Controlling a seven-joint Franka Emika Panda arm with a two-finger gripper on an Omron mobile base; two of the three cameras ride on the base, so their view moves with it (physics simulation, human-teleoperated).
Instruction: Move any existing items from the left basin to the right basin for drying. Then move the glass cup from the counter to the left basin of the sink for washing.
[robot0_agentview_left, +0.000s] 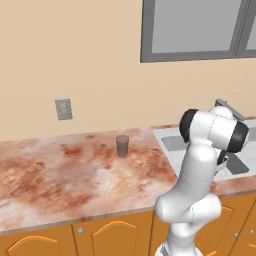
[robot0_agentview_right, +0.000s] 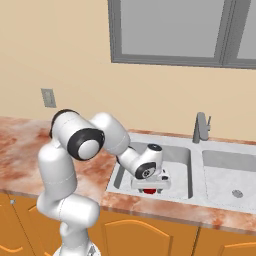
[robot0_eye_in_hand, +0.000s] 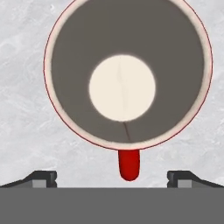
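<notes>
Above left basin (robot0_agentview_right: 177, 160): red mug (robot0_eye_in_hand: 124, 74)

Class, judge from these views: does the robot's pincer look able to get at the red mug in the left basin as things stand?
Probably yes. The pincer hangs open directly above the upright red mug in the left basin, its handle lying between the fingertips, and nothing stands between them.

The mug (robot0_agentview_right: 148, 190) sits in the left basin (robot0_agentview_right: 177, 165), lower centre of the right base view, under the gripper (robot0_agentview_right: 150, 187). The right basin (robot0_agentview_right: 225, 175) lies to its right, the faucet (robot0_agentview_right: 200, 128) behind. The tumbler (robot0_agentview_left: 122, 146) stands on the counter (robot0_agentview_left: 60, 175), left of the sink (robot0_agentview_left: 172, 134).
</notes>
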